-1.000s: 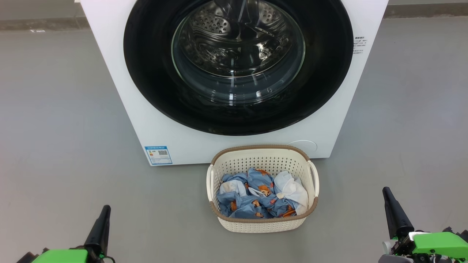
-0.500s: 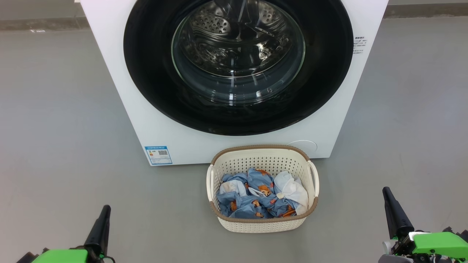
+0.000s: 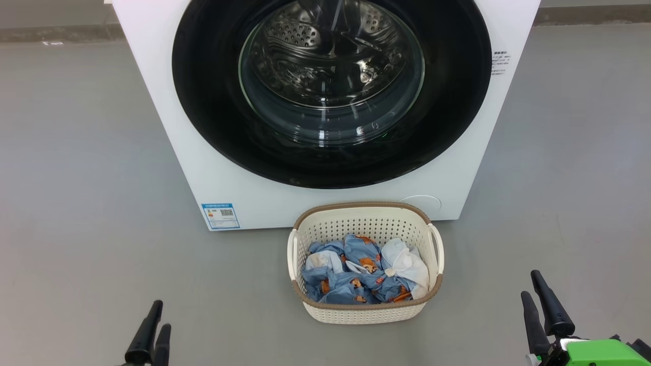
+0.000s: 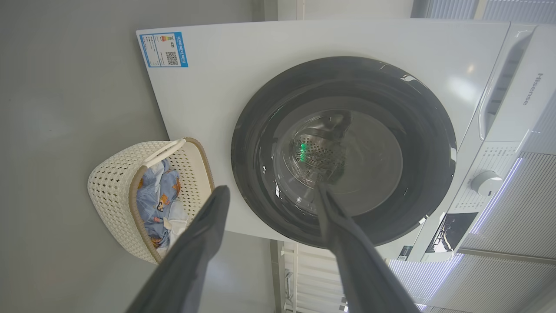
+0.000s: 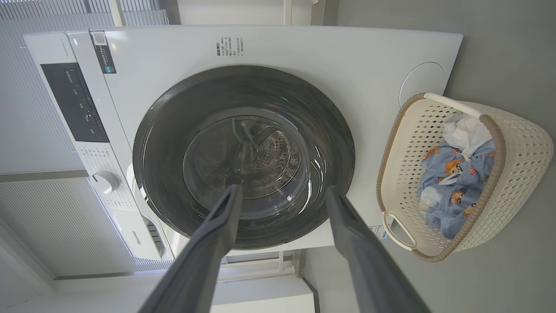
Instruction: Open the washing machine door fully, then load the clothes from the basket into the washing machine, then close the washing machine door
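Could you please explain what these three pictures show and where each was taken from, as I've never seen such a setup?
This is a wheeled robot with two arms, each ending in a two-fingered hand. One picture looks down from its head: the left hand and right hand sit in the bottom corners, both open and empty. The other two come from wrist cameras looking along each hand's dark fingers, so the room appears turned sideways. On the grey floor stands a big white front-loading washing machine, its round glossy black door shut. Before it sits a cream perforated plastic basket holding blue printed clothes and a white cloth.
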